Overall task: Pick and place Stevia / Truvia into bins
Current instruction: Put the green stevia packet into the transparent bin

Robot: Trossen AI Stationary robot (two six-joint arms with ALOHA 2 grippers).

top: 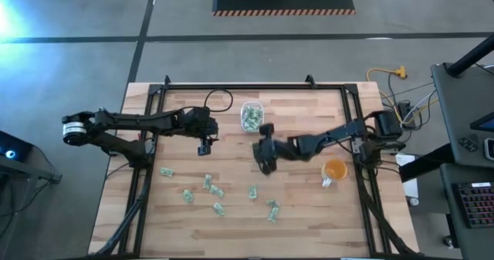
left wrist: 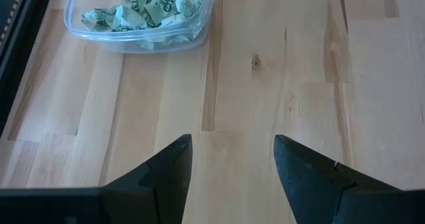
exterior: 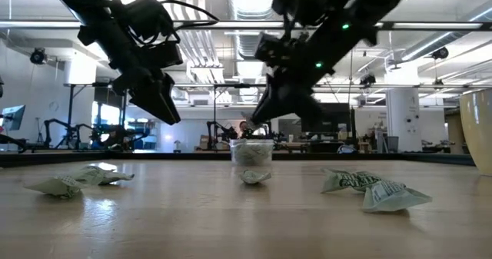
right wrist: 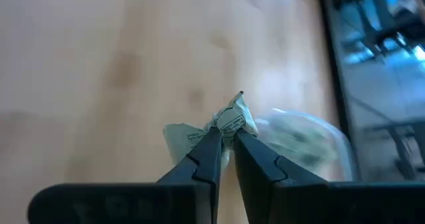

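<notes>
Several crumpled green-and-white Stevia packets (top: 218,190) lie loose on the near half of the wooden table. More of them fill the clear bin (top: 252,115) at the far middle. My right gripper (right wrist: 226,136) is shut on one packet (right wrist: 229,121) above the table's middle, near side of the bin (right wrist: 302,139). My left gripper (left wrist: 232,163) hangs open and empty over bare wood left of the bin (left wrist: 143,14). In the high view the left gripper (top: 204,146) and the right gripper (top: 266,161) flank the table's centre. My right gripper pinches one crumpled packet by a bunched part (right wrist: 224,127) between its two fingertips. The rest of the packet sticks out past the tips on both sides. The fingers slant downward from the table's right side, and the packet is clear of the tabletop.
An orange cup (top: 334,170) stands at the right, near my right arm. A black metal frame (top: 247,87) rims the table. In the low view, loose packets (exterior: 373,188) lie near the front and one (exterior: 255,176) lies before the bin (exterior: 251,151).
</notes>
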